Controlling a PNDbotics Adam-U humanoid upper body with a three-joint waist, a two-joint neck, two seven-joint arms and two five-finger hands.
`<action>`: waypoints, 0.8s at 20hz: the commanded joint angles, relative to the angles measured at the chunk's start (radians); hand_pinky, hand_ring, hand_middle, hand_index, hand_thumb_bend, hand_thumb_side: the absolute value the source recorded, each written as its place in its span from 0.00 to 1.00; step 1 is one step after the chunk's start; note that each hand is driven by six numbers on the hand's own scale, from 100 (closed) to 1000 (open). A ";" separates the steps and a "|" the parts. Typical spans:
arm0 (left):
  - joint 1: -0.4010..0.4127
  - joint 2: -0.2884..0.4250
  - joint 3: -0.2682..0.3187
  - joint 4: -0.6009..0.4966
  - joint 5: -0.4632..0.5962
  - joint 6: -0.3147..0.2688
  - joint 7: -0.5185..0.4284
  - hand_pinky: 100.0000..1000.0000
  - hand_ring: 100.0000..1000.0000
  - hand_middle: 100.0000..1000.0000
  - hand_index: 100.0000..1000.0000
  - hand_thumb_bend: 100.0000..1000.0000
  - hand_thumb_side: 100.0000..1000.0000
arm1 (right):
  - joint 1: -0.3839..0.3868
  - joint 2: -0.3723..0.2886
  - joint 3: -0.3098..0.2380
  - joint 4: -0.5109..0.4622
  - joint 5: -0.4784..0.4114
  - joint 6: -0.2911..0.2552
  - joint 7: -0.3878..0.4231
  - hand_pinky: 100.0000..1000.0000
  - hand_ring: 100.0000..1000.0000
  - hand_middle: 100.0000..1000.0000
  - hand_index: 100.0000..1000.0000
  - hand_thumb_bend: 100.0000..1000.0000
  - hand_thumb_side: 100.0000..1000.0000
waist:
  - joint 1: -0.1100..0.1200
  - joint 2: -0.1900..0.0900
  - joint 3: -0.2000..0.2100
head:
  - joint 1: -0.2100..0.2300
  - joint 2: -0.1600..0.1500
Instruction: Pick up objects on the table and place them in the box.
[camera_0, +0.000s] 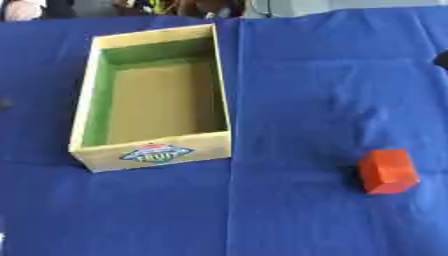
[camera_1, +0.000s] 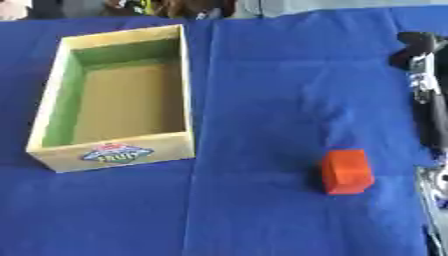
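Right hand (camera_1: 423, 75) seen at right edge of right eye view only; finger state indeterminable. Orange-red block (camera_1: 346, 171) beside it; open cardboard box (camera_0: 219, 75) well apart.

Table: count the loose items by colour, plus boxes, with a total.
Orange block: 1
Box, nothing inside: 1
Total: 2, both on the blue cloth

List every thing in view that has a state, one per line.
box: open-topped, empty, upright on the blue cloth.
orange block: resting on the cloth, right of the box, apart from it, not held.
right arm: at the right edge, hand visible.
blue cloth: spread, lightly creased.
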 joint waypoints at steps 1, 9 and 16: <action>-0.006 0.007 -0.003 -0.018 -0.001 -0.001 0.000 0.59 0.72 0.72 0.76 0.00 0.97 | -0.008 -0.009 -0.001 -0.021 -0.008 0.000 0.001 0.66 0.58 0.48 0.72 0.00 0.96 | -0.001 -0.025 -0.001 | -0.004 -0.007; -0.004 0.006 -0.003 -0.018 -0.001 0.000 0.000 0.59 0.71 0.72 0.76 0.00 0.97 | -0.007 -0.010 -0.002 -0.021 -0.006 -0.001 0.001 0.66 0.58 0.49 0.72 0.00 0.96 | -0.001 -0.024 -0.002 | -0.005 -0.012; 0.004 0.012 -0.003 -0.018 -0.003 0.003 0.002 0.59 0.71 0.71 0.76 0.00 0.97 | -0.087 -0.213 0.029 -0.021 0.127 -0.065 0.113 0.73 0.71 0.64 0.80 0.00 1.00 | -0.006 -0.037 -0.007 | -0.003 -0.003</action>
